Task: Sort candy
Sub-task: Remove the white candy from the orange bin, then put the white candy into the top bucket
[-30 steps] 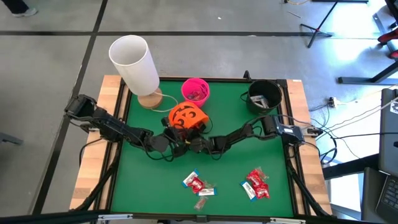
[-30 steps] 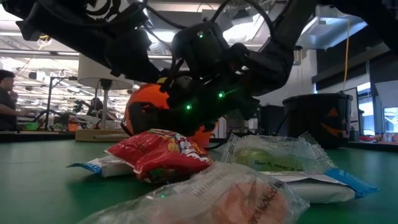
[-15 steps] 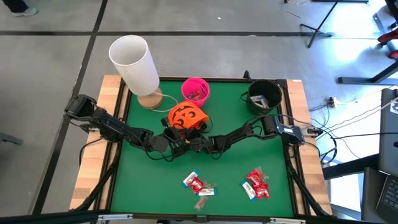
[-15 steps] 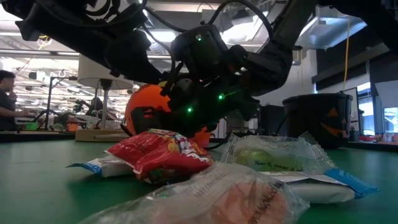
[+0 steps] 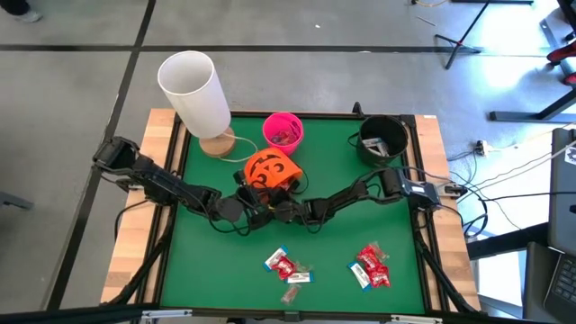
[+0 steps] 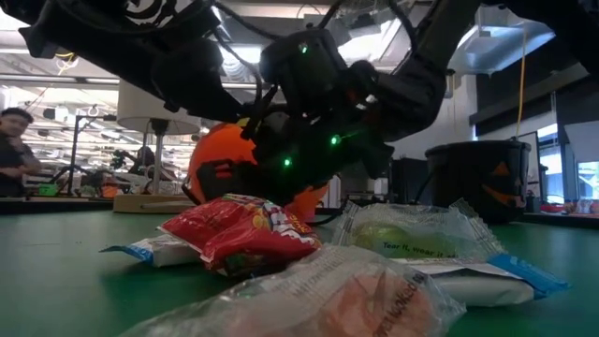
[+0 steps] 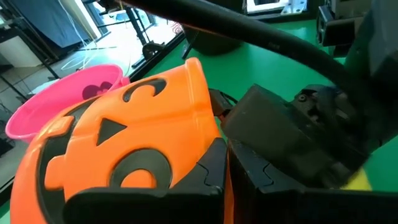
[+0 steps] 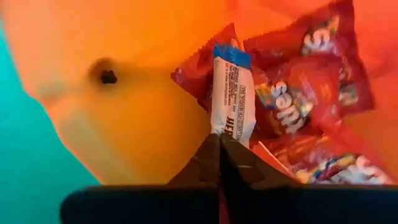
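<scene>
**Right gripper closed on a white wrapper inside the tipped orange bucket**

The orange plastic pumpkin-face bucket lies tilted at the centre of the high view, with both arms meeting at its lower edge. The left gripper is clamped shut on the bucket's rim, at the bottom centre of the left wrist view, holding it tipped.

The right gripper reaches into the bucket's mouth. Its fingers are pressed together on the near end of a white rectangular candy wrapper with a blue end. The wrapper's long axis runs straight away from the fingertips, toward the upper centre of the right wrist view, and it rests on a heap of shiny red wrapped candies at the upper right of that view.

Judgement: the coming move is a withdrawal along that axis. Only the wrapper's end appears pinched, so the grip may slip.

More loose candy lies on the green table at the lower centre and lower right of the high view, well apart from both grippers.
</scene>
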Motion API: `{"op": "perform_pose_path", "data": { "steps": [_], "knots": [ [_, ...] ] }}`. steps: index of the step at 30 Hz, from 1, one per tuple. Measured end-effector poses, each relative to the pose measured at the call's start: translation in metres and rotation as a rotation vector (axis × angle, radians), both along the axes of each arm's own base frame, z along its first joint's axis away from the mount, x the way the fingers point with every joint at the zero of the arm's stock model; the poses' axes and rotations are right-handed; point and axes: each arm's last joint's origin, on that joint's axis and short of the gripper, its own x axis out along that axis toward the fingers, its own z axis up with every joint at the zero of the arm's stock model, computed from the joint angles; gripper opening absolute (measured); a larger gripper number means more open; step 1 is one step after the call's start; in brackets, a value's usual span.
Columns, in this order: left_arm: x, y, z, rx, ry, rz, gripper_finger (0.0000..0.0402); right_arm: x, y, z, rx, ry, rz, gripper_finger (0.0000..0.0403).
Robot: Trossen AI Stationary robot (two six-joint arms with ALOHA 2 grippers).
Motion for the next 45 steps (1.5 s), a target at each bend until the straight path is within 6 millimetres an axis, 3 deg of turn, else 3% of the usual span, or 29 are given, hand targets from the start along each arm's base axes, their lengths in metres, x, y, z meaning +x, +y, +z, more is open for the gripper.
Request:
{"op": "perform_pose_path", "data": {
  "steps": [13,18,30,39,45],
  "knots": [
    [0.000,0.000,0.000,0.000,0.004,0.003,0.0000,-0.004,0.028,0.040,-0.063,-0.018,0.067,0.0000],
    [0.000,0.001,-0.001,0.008,0.010,0.014,0.0000,-0.011,0.040,0.033,-0.044,0.054,0.086,0.0000],
    [-0.001,0.002,-0.002,0.021,0.020,0.027,0.0000,-0.035,0.066,0.041,0.019,0.151,0.053,0.0000],
    [-0.001,0.003,-0.002,0.022,0.021,0.031,0.0000,-0.078,0.056,0.045,0.082,0.107,-0.023,0.0000],
    [-0.001,0.004,-0.002,0.020,0.021,0.032,0.0000,-0.111,0.054,0.060,0.132,-0.045,0.009,0.0000]
  ]
}}
